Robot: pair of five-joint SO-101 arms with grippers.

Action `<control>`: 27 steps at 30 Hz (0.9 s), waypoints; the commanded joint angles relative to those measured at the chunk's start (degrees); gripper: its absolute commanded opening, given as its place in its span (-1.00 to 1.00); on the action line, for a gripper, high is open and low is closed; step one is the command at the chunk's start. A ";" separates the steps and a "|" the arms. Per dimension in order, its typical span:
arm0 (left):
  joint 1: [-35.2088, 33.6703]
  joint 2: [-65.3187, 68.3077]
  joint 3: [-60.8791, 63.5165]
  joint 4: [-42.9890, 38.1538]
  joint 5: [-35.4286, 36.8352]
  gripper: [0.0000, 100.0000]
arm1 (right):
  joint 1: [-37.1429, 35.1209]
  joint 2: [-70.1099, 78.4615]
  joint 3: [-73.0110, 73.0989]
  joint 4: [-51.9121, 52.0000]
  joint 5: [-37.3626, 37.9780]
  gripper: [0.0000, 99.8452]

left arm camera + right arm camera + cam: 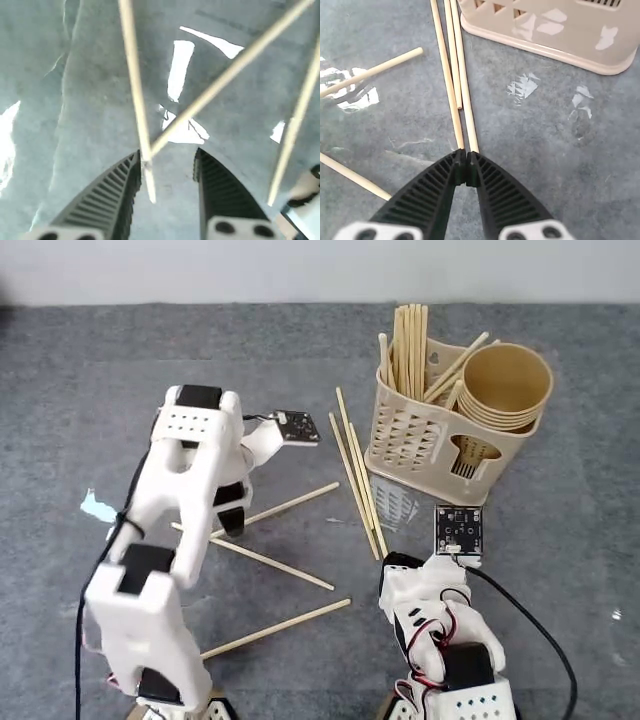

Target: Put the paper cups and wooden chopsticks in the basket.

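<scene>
A beige basket (405,445) at the back right holds stacked paper cups (505,385) and several upright wooden chopsticks (410,340). Three chopsticks (355,470) lie side by side on the mat just left of the basket. My right gripper (466,159) is shut and empty, its tip right at their near ends (461,100). Three more chopsticks (270,560) are scattered in front of the left arm. My left gripper (167,154) is open and low over the spot where two of them cross; one stick (137,100) runs alongside one finger (120,200).
The grey mat has shiny tape scraps (522,87). The basket's wall (560,30) stands close beyond the right gripper. One loose chopstick (275,628) lies between the two arm bases. A small light blue scrap (97,506) lies at the left.
</scene>
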 commanded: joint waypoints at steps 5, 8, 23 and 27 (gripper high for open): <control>0.09 -9.67 13.32 -8.97 -0.44 -0.59 | 0.22 -0.40 -0.26 -1.27 -0.26 -0.98; 0.09 -10.20 17.54 -12.57 -0.18 -0.49 | 0.31 -0.40 -0.18 -1.27 -0.26 -0.98; 0.53 -8.97 22.81 -29.01 2.64 -0.47 | 0.22 -0.40 -0.18 -1.27 -0.26 -0.98; 0.44 -5.80 22.29 -29.45 2.64 -0.47 | 0.22 -0.40 -0.18 -1.27 -0.26 -0.98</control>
